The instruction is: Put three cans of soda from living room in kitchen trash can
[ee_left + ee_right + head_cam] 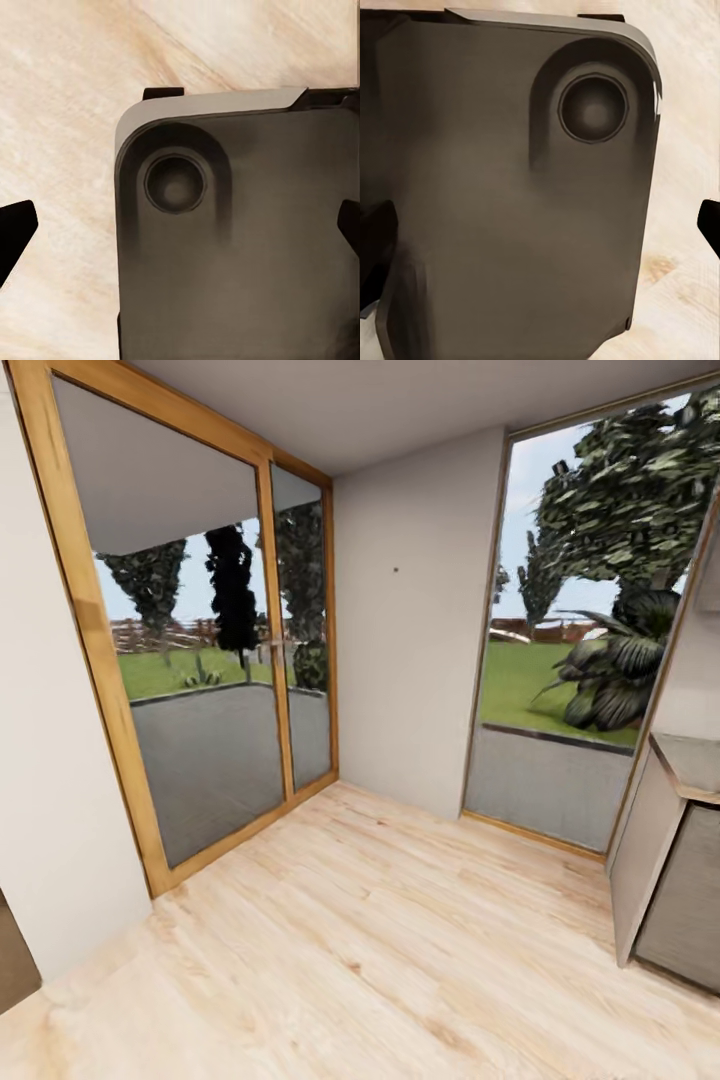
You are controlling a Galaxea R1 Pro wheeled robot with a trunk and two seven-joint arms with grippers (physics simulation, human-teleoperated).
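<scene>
The cans of soda and the trash can are out of view. In the left wrist view my left gripper [180, 236] is open, its black fingertips [16, 232] far apart at the picture's edges. It hangs over my own dark grey base [247, 247] and the light wood floor [67, 90], with nothing between the fingers. My right gripper [544, 240] is open in the same way above the base [510, 187], one fingertip [709, 225] over the floor.
I face a room corner with light wood floor [380, 950]. Wood-framed glass doors [210, 660] stand at the left and a white wall [415, 630] is straight ahead. A tall window [570, 660] is at the right, and a grey cabinet [680, 880] with a counter at the far right.
</scene>
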